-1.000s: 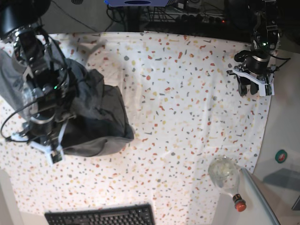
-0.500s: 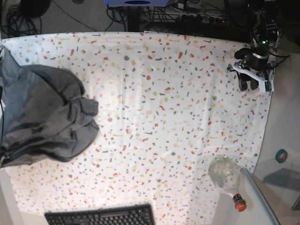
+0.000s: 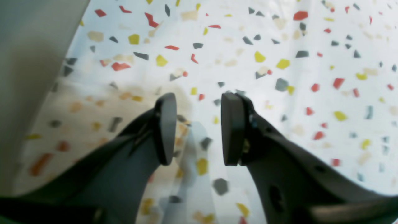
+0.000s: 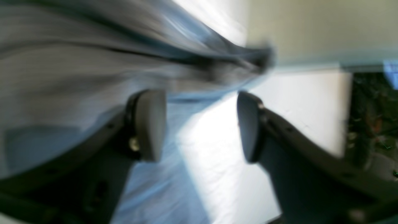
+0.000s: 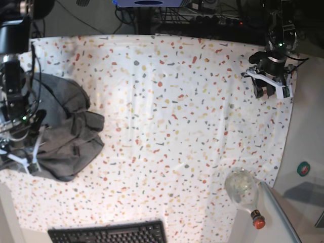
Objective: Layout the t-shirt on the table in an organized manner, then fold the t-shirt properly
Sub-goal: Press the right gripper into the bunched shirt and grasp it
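Crumpled t-shirt (image 5: 61, 129) at the table's (image 5: 177, 116) left edge in the base view; both grippers parted and holding nothing.

The grey shirt lies in a rumpled heap, not spread out, with the right gripper (image 5: 23, 162) over its lower left part; in the right wrist view that gripper (image 4: 199, 124) shows its two pads apart with blurred grey fabric behind the left one and bare white table cloth behind the right one, so whether it touches the cloth cannot be told; the left gripper (image 5: 271, 90) hangs over the far right corner of the speckled cloth, well apart from the shirt, and its wrist view shows the left gripper (image 3: 196, 127) with a clear gap and bare cloth between the pads; a glass bottle (image 5: 245, 195) lies beyond the table's lower right edge; a black keyboard (image 5: 109, 233) sits at the bottom edge; cables (image 5: 35, 96) from the right arm cross the shirt's upper part.
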Motion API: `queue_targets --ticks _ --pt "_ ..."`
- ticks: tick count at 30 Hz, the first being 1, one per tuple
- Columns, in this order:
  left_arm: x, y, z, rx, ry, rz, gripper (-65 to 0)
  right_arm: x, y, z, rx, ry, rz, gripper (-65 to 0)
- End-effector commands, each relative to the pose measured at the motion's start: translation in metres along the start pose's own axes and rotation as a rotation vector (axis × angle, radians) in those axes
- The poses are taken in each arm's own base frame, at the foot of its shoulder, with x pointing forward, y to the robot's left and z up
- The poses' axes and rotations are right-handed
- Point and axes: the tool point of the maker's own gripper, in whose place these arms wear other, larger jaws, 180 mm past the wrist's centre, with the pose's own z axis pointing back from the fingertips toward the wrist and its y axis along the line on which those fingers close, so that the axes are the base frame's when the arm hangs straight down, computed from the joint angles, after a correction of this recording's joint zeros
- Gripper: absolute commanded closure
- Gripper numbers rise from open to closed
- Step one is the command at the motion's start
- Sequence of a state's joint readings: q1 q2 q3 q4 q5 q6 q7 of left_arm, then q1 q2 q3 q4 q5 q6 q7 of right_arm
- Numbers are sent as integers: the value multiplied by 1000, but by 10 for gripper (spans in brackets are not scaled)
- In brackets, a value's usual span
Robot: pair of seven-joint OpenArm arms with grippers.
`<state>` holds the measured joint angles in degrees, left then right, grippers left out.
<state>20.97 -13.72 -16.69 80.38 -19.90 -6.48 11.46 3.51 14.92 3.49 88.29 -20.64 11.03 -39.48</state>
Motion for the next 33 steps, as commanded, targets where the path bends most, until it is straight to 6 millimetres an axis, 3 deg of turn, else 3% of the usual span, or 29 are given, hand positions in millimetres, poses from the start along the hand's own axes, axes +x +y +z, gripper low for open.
queue_targets --ticks 1,5,12,15,24,28,30,33 --pt "15 1 0 -6 -45 -8 -227 18 -28 5 -84 -49 -22 -396" --pt "16 1 -1 -6 -48 -8 -227 13 -17 7 -90 -2 -140 -413" --pt "15 1 0 -6 -45 -8 -227 15 34 7 12 42 -219 -411" --pt "14 1 0 -5 -43 -9 -227 20 43 -1 4 57 -291 -411" --pt "12 4 2 1 -41 -8 -227 -2 40 -42 -121 167 -404 -411" --pt "12 5 2 3 -38 -7 -227 -16 42 -48 -119 207 -384 -408" --pt "12 5 2 3 -38 -7 -227 -19 41 -44 -124 200 -384 -357" --pt "11 4 2 1 -38 -7 -227 -20 38 -36 -132 182 -388 -176"
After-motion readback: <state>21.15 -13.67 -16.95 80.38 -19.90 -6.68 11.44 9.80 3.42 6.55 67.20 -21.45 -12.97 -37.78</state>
